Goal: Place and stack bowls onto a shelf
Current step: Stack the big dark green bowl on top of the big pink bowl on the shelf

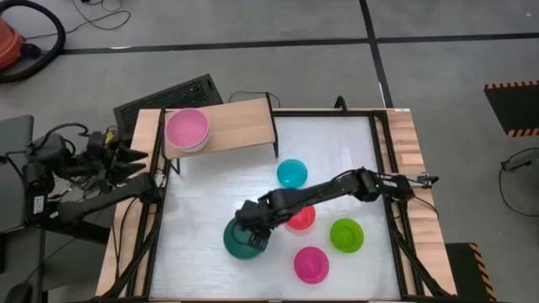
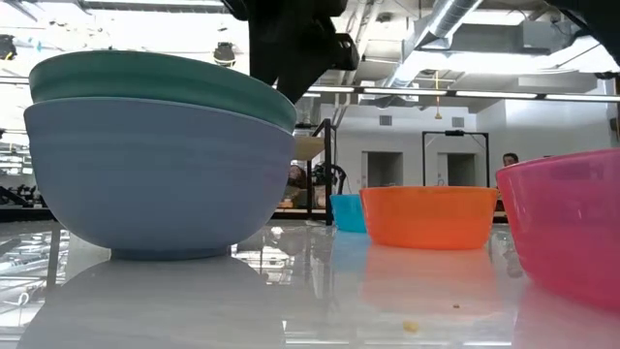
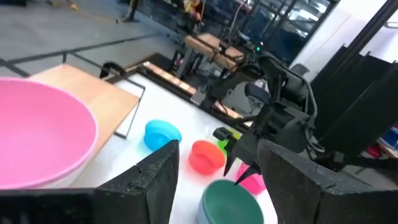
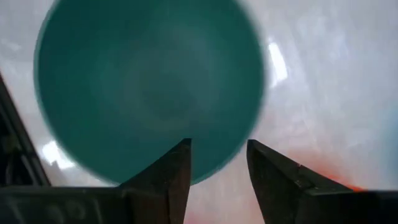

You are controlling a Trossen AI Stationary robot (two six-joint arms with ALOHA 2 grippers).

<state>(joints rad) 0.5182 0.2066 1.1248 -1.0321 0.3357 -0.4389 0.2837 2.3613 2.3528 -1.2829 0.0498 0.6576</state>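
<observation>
Currently | right end effector point(image 4: 217, 165) hovering open over green bowl point(image 4: 149, 90) | likely light, rigid, slick plastic | gripping rim advised

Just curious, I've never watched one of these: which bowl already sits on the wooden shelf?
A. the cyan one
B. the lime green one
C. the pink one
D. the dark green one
C: the high view shows the pink bowl on the shelf, with the other three colours down on the white tabletop.

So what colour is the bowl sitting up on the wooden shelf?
Pink. The bowl on the shelf shows best in the high view.
</observation>
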